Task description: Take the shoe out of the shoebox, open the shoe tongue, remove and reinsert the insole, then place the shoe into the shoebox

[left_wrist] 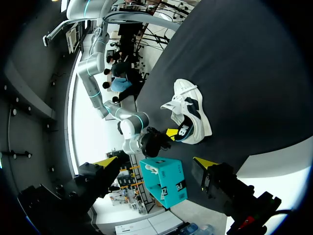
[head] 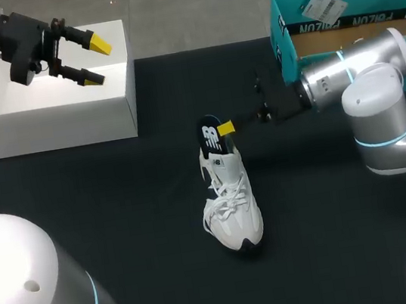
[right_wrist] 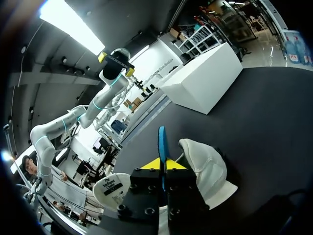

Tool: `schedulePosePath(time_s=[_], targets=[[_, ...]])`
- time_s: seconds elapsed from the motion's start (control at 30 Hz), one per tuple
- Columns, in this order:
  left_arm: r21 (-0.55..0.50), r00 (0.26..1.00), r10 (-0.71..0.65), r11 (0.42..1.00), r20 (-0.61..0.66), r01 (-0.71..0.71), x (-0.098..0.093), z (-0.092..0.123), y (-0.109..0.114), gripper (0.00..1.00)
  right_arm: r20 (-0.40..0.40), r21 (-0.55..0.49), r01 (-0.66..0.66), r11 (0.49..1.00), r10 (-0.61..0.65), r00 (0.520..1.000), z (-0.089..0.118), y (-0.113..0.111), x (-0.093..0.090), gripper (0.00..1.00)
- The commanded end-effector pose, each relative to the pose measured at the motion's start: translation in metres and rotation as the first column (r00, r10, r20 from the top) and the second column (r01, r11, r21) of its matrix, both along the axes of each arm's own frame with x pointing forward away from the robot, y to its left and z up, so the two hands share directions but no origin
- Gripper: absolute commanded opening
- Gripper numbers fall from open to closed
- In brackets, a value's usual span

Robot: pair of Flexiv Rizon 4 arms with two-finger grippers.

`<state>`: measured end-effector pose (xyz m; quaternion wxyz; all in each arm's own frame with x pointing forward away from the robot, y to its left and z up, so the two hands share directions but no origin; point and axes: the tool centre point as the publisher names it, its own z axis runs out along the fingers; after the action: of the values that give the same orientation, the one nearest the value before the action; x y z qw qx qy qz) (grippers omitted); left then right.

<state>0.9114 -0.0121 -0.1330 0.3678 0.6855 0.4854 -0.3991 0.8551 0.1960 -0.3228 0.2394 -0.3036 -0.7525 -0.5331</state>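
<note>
black table [head: 120, 210] fills most of the head view. white block [head: 43, 107] sits upper left. teal shoebox [head: 335, 14] sits upper right, open, well apart from the shoe. white shoe [head: 232, 201] stands sole-down at centre, toe toward the lower edge. dark blue insole [head: 210, 137] stands on end out of the heel opening, lower end hidden inside the shoe. right gripper [head: 224, 127], coming in from the right, pinches the insole's upper end, one yellow tip on each face. left gripper [head: 96, 61] hangs over the white block, fingers spread, holding nothing.

judgement: insole is thin foam, light and floppy, so hold it by the flat faces near the heel end. shoe looks light, with a soft upper over a stiffer sole. nothing pins it, so it may tip or lift with the insole. best hold looks like the heel collar or across the midfoot.
</note>
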Motion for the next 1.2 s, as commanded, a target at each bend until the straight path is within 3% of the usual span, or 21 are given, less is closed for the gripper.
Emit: schedulePosePath(time_s=[0.03, 0.37, 0.63, 0.67, 0.7, 0.9, 0.97, 1.2], targets=[[0.003, 1.000, 0.001, 1.000, 0.002, -0.001, -0.001, 0.000, 0.000, 1.00, -0.025, 0.013, -0.009, 1.000, 0.009, 1.000, -0.010, 0.007, -0.006, 0.00], [0.003, 1.000, 0.001, 1.000, 0.002, -0.001, -0.001, 0.000, 0.000, 1.00, -0.090, 0.008, 0.005, 1.000, -0.004, 0.996, -0.020, 0.009, -0.031, 0.00], [0.003, 1.000, 0.001, 1.000, 0.002, -0.001, -0.001, 0.000, 0.000, 1.00, -0.080, -0.016, 0.005, 1.000, -0.006, 0.997, -0.016, 0.008, -0.034, 0.00], [0.003, 1.000, 0.001, 1.000, 0.002, -0.001, -0.001, 0.000, 0.000, 1.00, -0.072, -0.028, 0.005, 1.000, -0.007, 0.997, -0.013, 0.008, -0.033, 0.27], [0.003, 1.000, 0.001, 1.000, 0.002, -0.001, -0.001, 0.000, 0.000, 1.00, -0.061, -0.035, 0.004, 0.999, -0.006, 0.998, -0.010, 0.008, -0.031, 0.47], [0.003, 1.000, 0.001, 1.000, 0.002, -0.001, -0.001, 0.000, 0.000, 1.00, -0.021, -0.067, -0.006, 0.998, 0.005, 1.000, 0.005, 0.007, -0.019, 0.55], [0.003, 1.000, 0.001, 1.000, 0.002, -0.001, -0.001, 0.000, 0.000, 1.00, -0.016, -0.069, -0.009, 0.998, 0.008, 1.000, 0.006, 0.005, -0.016, 0.49], [0.003, 1.000, 0.001, 1.000, 0.002, -0.001, -0.001, 0.000, 0.000, 1.00, -0.014, -0.054, -0.028, 0.998, 0.027, 1.000, 0.002, 0.007, -0.006, 0.45]])
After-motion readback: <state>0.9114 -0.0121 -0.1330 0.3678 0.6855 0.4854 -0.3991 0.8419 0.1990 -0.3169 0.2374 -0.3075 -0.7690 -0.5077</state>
